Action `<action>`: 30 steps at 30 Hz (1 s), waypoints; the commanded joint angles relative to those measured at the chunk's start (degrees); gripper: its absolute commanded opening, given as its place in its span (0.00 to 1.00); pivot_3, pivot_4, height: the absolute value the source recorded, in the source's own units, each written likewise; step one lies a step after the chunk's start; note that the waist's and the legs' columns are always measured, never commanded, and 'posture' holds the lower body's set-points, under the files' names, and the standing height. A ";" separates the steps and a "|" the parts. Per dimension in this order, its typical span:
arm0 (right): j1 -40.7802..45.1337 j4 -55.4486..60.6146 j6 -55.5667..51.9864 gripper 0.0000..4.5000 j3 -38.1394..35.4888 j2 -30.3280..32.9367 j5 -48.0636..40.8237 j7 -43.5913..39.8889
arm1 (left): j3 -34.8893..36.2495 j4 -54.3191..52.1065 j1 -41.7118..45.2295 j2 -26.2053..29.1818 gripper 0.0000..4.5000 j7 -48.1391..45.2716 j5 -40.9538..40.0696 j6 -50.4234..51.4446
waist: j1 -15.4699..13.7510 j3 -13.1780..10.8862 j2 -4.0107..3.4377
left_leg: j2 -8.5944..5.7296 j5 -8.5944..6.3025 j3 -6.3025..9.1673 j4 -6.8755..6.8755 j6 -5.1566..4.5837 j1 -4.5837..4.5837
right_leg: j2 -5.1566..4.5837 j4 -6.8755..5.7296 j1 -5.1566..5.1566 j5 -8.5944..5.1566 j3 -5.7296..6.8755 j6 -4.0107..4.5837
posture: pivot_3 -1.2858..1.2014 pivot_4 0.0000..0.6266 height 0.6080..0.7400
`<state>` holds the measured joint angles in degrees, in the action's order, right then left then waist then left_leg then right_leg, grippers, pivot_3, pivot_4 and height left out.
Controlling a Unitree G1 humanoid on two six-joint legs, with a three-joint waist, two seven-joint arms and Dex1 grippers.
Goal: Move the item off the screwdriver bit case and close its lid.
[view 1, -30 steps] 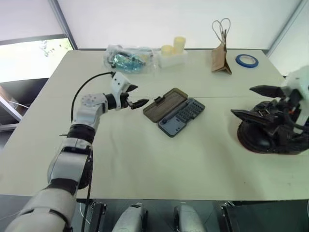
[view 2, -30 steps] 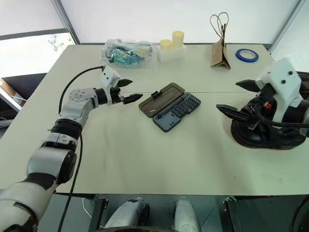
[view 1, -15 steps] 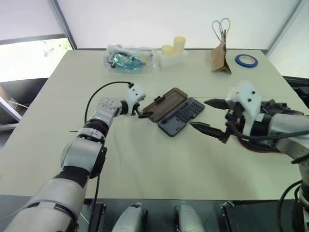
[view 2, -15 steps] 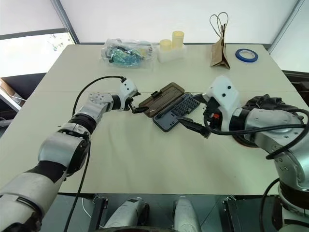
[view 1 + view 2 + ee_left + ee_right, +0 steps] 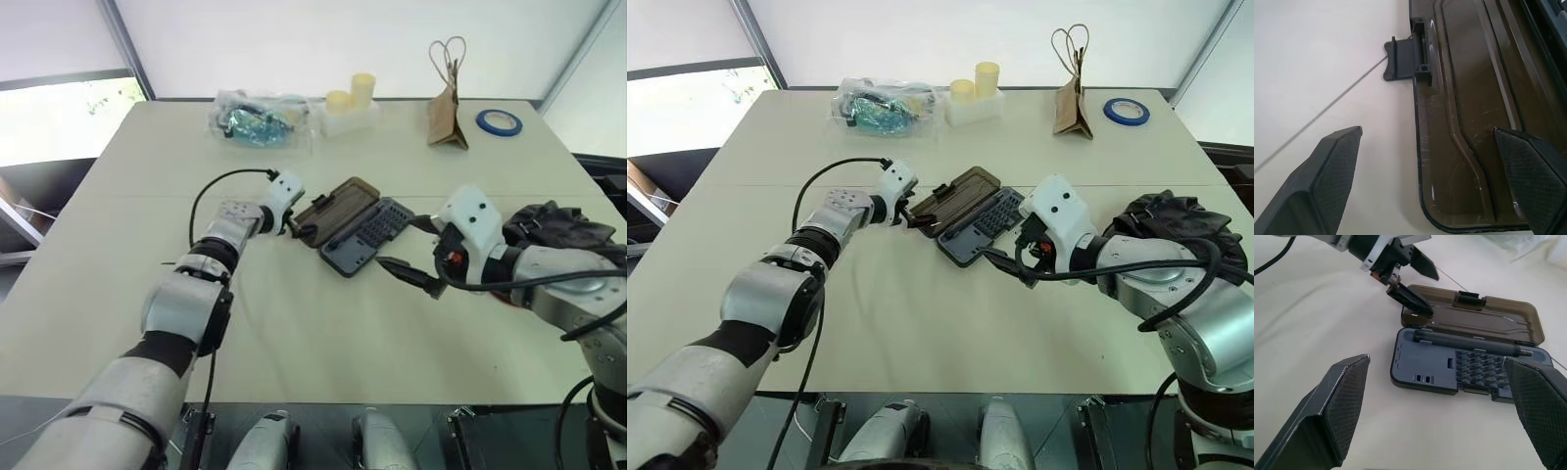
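Right eye view: screwdriver bit case [image 5: 972,217] long axis diagonal, lid [image 5: 952,197] flat; both jaws released.

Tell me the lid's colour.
The lid is translucent dark brown, clearest in the left wrist view.

Head stereo overhead, wrist cameras close

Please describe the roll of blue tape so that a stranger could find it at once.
Look at the far right corner of the white table. There, just right of the brown paper bag, lies the roll of blue tape, flat on the top. It is the one blue ring there.
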<state>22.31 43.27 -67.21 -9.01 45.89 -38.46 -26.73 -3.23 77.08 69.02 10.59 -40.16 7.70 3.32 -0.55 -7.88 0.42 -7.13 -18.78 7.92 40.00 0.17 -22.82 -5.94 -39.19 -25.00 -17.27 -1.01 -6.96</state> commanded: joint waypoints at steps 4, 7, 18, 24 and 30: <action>-0.64 3.48 -0.59 1.00 -1.60 -0.80 -0.88 2.48 | 2.21 1.36 -1.80 0.15 0.72 3.50 0.42 5.64 | -0.02 0.06 0.08 | 0.00 0.00 0.00 0.02 0.00 0.04 | 0.00 0.00 0.04 0.00 0.00 0.00 | 0.52 0.24 1.00; -1.10 4.09 -1.08 1.00 -1.86 -0.92 -1.13 3.18 | 2.40 1.36 -2.68 0.52 0.40 3.58 0.95 6.18 | 0.05 0.15 0.21 | 0.00 0.00 0.00 0.01 0.00 0.13 | 0.00 0.00 0.13 0.00 -0.01 0.00 | 0.52 0.24 1.00; -1.95 3.20 -0.44 1.00 -2.03 -0.08 -0.91 3.65 | -0.81 1.01 -3.22 1.26 0.01 1.11 4.78 2.66 | 0.15 0.19 0.21 | 0.05 0.00 -0.06 -0.02 0.00 0.37 | 0.04 0.00 0.32 0.00 -0.07 0.00 | 0.52 0.24 1.00; -4.78 2.25 1.23 1.00 -2.66 1.67 -0.13 2.09 | -7.04 -0.51 -0.68 5.03 0.01 -11.40 9.65 -18.20 | 0.12 0.17 0.23 | 0.05 0.00 -0.07 -0.11 0.00 0.34 | 0.04 0.02 0.25 0.00 -0.06 0.00 | 0.52 0.24 1.00; -8.34 0.82 4.34 1.00 -2.27 3.19 1.62 0.41 | -14.20 -0.99 2.15 11.81 0.01 -20.08 15.89 -35.23 | -0.06 0.08 0.39 | 0.04 0.00 -0.07 -0.13 0.00 0.26 | 0.02 0.06 0.18 0.00 -0.03 0.00 | 0.52 0.24 1.00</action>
<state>14.08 43.93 -64.68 -9.94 48.63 -37.52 -25.89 -15.09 76.70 69.25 20.82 -56.91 20.87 -27.16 -0.60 -7.80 0.81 -7.09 -18.79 7.86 39.88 0.17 -22.56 -5.91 -39.13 -24.82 -17.28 -1.03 -6.96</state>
